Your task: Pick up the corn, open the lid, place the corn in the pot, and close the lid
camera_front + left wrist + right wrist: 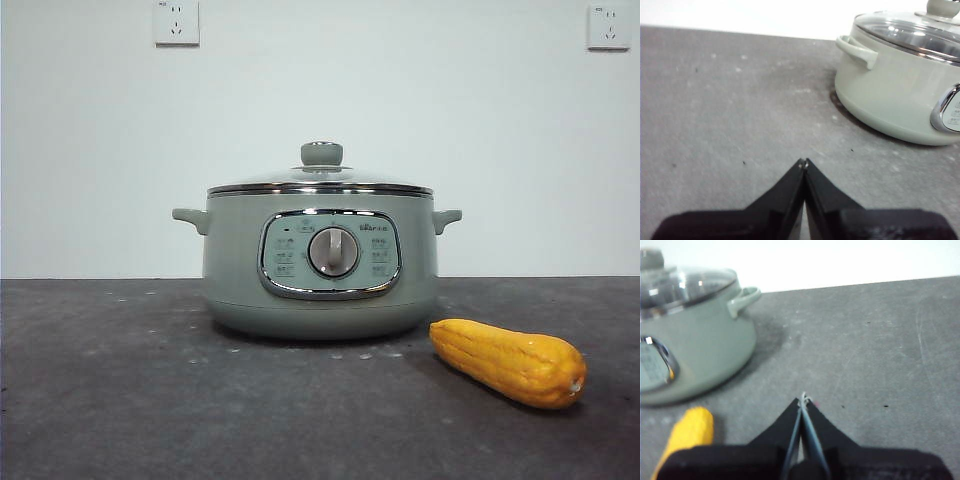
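Note:
The sage-green pot (320, 265) stands mid-table with the glass lid (320, 181) on it, knob up. The yellow-orange corn (508, 362) lies on the table to the right of the pot, nearer the front. The pot (900, 90) and lid (912, 30) also show in the left wrist view, the pot (690, 347), lid (685, 285) and corn (689, 432) in the right wrist view. My left gripper (804, 162) is shut and empty above bare table, apart from the pot. My right gripper (803, 399) is shut and empty, beside the corn without touching it.
The dark grey table (120, 400) runs to a white wall with two sockets, one (176, 22) at the upper left and the other (609, 26) at the upper right. No arm shows in the front view.

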